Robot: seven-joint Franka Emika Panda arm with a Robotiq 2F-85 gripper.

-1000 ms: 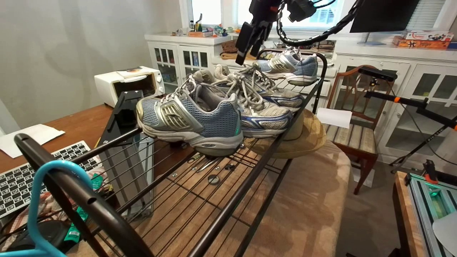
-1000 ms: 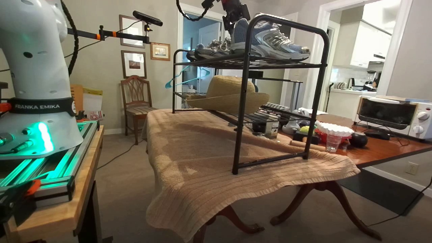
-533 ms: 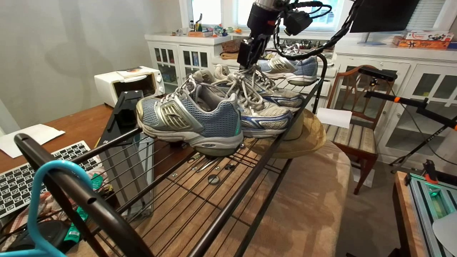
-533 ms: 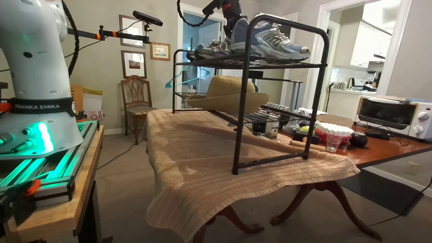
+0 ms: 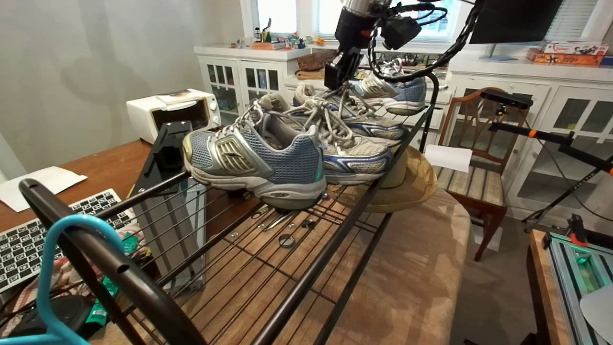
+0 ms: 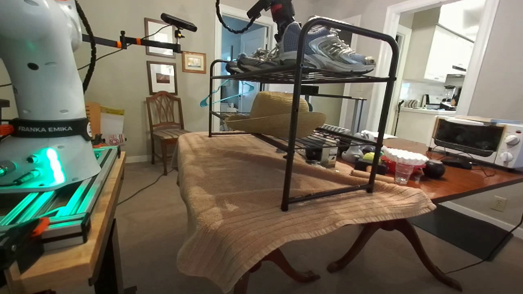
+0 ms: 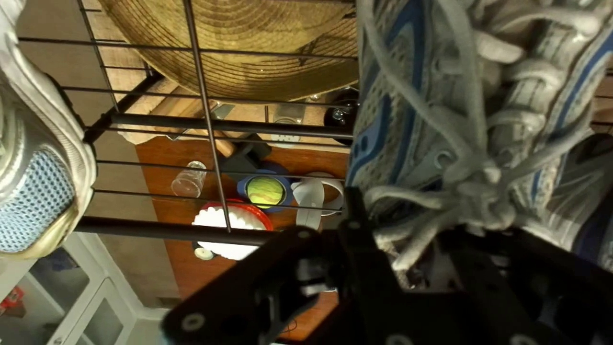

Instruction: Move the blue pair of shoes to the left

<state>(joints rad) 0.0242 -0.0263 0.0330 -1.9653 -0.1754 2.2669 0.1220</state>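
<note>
The blue pair of shoes, grey mesh with blue side stripes, lies on the rack's upper shelf between paler sneakers. In an exterior view the nearer blue shoe (image 5: 357, 155) rests beside the farther blue shoe (image 5: 383, 128), whose top meets my gripper (image 5: 335, 87). From the wrist, my gripper (image 7: 402, 215) straddles the white laces (image 7: 474, 187) and upper of that shoe, one of its fingers (image 7: 357, 215) along the shoe's side. The other fingertip is partly hidden behind laces. It is closing on the shoe, which shifts along with it. The pair (image 6: 257, 63) is partly blocked in an exterior view.
A pale silver and light-blue sneaker (image 5: 254, 163) sits close in front of the pair. Its match (image 5: 407, 91) stands at the far rack end, beside the raised end bar (image 6: 351, 26). A straw hat (image 6: 278, 110) lies below. A blue hanger (image 5: 45, 273) hangs from the near end.
My gripper has come down onto the farther blue shoe and its jaws are closing. Over the last half second that shoe has shifted slightly, together with the gripper, toward the far rack end.
</note>
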